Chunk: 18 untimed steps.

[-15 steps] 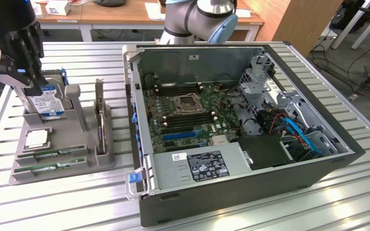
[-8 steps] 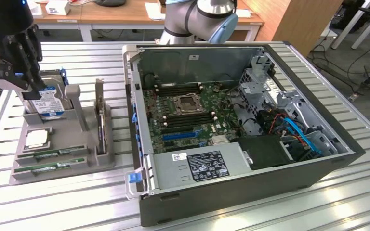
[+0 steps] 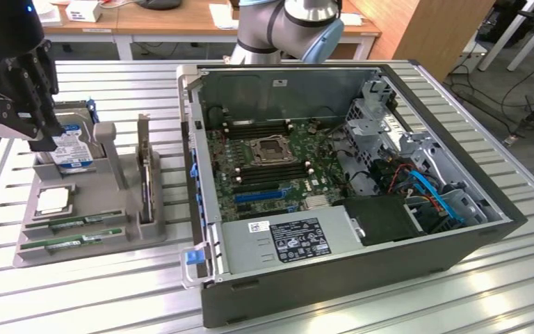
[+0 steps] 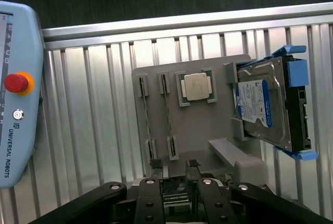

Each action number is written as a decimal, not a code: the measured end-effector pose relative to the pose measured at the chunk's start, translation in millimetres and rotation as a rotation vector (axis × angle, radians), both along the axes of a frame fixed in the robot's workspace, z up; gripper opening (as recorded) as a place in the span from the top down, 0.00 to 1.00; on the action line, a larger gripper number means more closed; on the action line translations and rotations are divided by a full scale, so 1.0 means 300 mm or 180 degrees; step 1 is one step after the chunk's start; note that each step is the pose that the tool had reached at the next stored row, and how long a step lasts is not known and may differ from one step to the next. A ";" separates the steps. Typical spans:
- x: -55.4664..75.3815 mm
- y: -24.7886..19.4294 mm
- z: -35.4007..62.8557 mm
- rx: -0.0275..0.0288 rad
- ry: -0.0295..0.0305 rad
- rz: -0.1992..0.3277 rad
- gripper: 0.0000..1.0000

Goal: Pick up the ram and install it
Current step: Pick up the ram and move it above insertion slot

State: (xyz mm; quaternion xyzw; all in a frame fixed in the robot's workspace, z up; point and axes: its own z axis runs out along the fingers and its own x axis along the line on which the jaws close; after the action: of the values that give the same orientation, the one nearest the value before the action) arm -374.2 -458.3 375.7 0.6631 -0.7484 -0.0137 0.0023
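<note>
**Parts count: a pair and singles**

One ram stick (image 3: 83, 222) and a second ram stick (image 3: 70, 242), two in all, are lying in one grey holder (image 3: 119, 233). One CPU (image 3: 52, 200), one blue-labelled hard drive (image 3: 72, 152) and one upright expansion card (image 3: 144, 170) are sitting there too. One open computer case (image 3: 360, 268) is standing on the metal table, holding one motherboard (image 3: 239, 174) and one power supply (image 3: 286, 240). One teach pendant (image 4: 15, 94) is showing.
</note>
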 end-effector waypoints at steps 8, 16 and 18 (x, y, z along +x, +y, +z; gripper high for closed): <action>0.000 0.000 -0.009 0.0000 0.0000 0.0000 0.69; 0.000 0.000 -0.027 0.0000 0.0000 0.0001 0.69; 0.000 0.000 -0.030 0.0000 0.0000 0.0002 0.69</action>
State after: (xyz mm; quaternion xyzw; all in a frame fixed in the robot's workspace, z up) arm -374.3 -458.4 366.7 0.6634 -0.7481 -0.0137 0.0023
